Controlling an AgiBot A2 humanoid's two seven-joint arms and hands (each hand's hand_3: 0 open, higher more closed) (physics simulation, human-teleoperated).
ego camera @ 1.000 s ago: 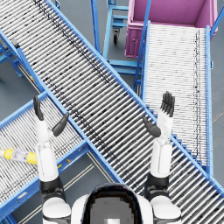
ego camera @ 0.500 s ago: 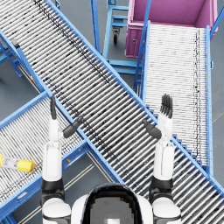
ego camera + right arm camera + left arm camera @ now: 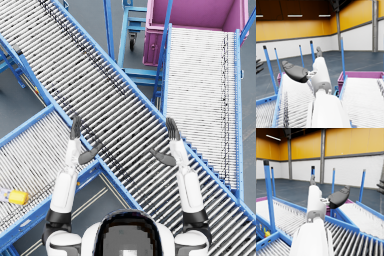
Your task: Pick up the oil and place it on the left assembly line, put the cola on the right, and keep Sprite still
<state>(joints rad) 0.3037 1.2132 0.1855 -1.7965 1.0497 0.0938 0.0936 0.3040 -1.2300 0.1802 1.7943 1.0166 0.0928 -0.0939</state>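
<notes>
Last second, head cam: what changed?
The left hand swung inward, toward the middle conveyor; the right hand drifted slightly inward. The yellow bottle moved along the left conveyor toward the picture's lower-left edge. Nothing was gripped or released; both hands are empty, fingers apart. The pink bin and the conveyors stayed put.

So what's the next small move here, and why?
Probably wait, with the left hand and right hand open above the middle belt: no bottle shows on it. The only item seen, a yellow item, lies on the left belt at the picture's edge.
</notes>
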